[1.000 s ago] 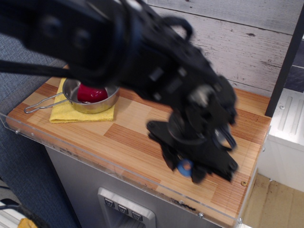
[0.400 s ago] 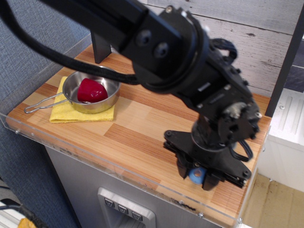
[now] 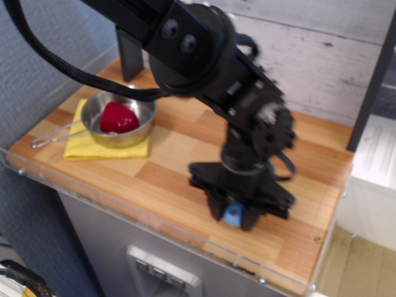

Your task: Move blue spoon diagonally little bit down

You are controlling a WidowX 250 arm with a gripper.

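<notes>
The blue spoon (image 3: 232,215) shows only as a light blue rounded end between the black fingers of my gripper (image 3: 231,218), low over the wooden counter (image 3: 173,161) near its front edge. Its grey bowl is hidden by the gripper. The gripper is shut on the spoon and points down. The black arm reaches in from the top left and covers the middle of the counter.
A steel pan (image 3: 117,120) with a wire handle holds a red object (image 3: 117,117) and sits on a yellow cloth (image 3: 105,147) at the left. A clear plastic rim (image 3: 124,207) runs along the counter's front edge. A black post (image 3: 129,59) stands at the back.
The gripper with the spoon moved right, then back left and slightly up the counter. The pan and cloth have stayed in place.
</notes>
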